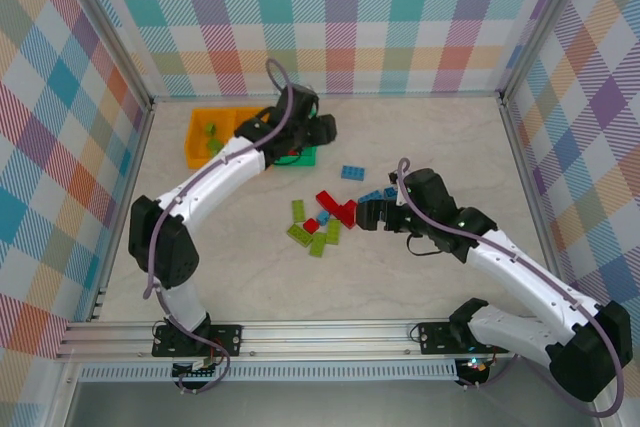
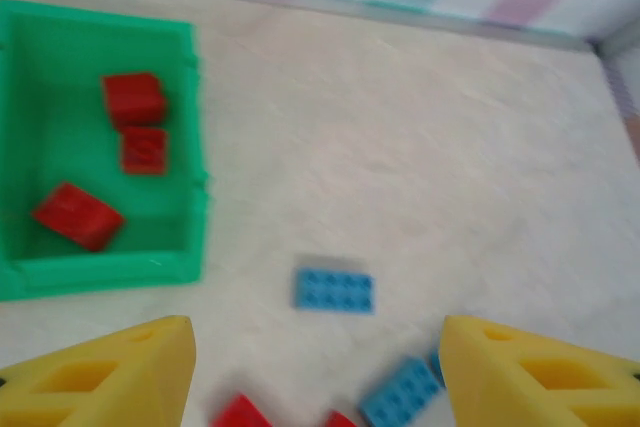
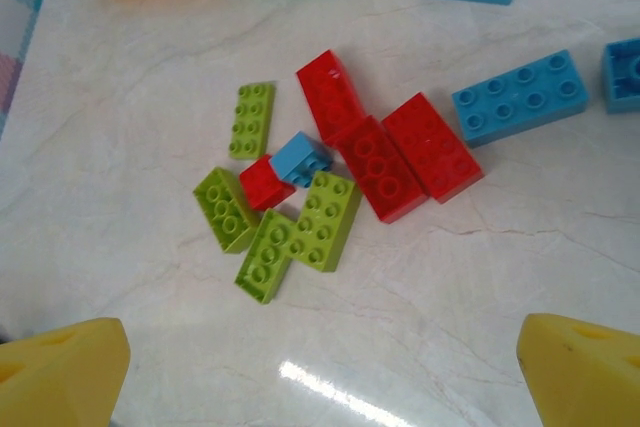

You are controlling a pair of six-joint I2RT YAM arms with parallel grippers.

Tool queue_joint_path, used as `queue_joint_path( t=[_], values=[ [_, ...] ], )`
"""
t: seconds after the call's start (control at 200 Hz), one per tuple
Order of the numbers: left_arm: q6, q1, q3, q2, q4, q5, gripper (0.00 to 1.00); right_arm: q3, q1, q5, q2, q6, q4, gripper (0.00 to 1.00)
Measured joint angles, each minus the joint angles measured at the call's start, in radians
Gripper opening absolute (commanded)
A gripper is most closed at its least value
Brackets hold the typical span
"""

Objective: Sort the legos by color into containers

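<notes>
Checked pastel walls [image 1: 400, 17] ring a pale marbled worktop [image 1: 240, 277], where sorting looks partway done. Many legos [image 3: 378, 169] lie loose in a pile at the middle, with lime, red and blue ones touching, and more blue ones lie just right of it and beyond. Three joined bins [image 1: 230, 111] sit at the far left. The green bin [image 2: 195, 147] holds three red bricks [image 2: 133, 97]. The leftmost orange bin [image 1: 192, 142] shows at least one lime piece [image 1: 211, 130]. The middle one is largely behind the left arm, so I cannot tell what is in it. The left pincer [image 2: 315, 347] hangs just right of the green bin, fingers spread wide and empty, with a lone blue brick [image 2: 334, 290] on the worktop below. The right pincer [image 3: 320, 347] hovers at the right side of the pile, likewise spread and empty. The step in hand seems to be choosing the next brick. Since the pile is tightly packed, the next move calls for a brick with free sides, such as the lone blue brick below the left pincer. The pincer would come straight down, close across its narrow width, and carry it to the bin of its colour.
</notes>
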Motion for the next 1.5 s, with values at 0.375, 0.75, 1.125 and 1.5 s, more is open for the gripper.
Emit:
queue_joint_path(
  t=[0.375,0.75,1.125,1.5],
  values=[
    [0.047,-0.111,0.04,0.393,0.034,-0.011,1.0,-0.073,0.0,0.161,-0.192,0.055,-0.043,1.0],
    [0.094,-0.11,0.337,0.618,0.023,-0.112,0.9,-0.103,0.0,0.161,-0.24,0.063,-0.087,1.0],
    [0.092,-0.109,0.398,0.703,-0.019,-0.127,0.72,-0.103,0.0,0.155,-0.262,0.063,-0.091,1.0],
    [0.069,-0.108,0.219,0.575,0.024,-0.106,0.45,-0.103,0.0,0.138,-0.23,0.063,-0.084,1.0]
  ],
)
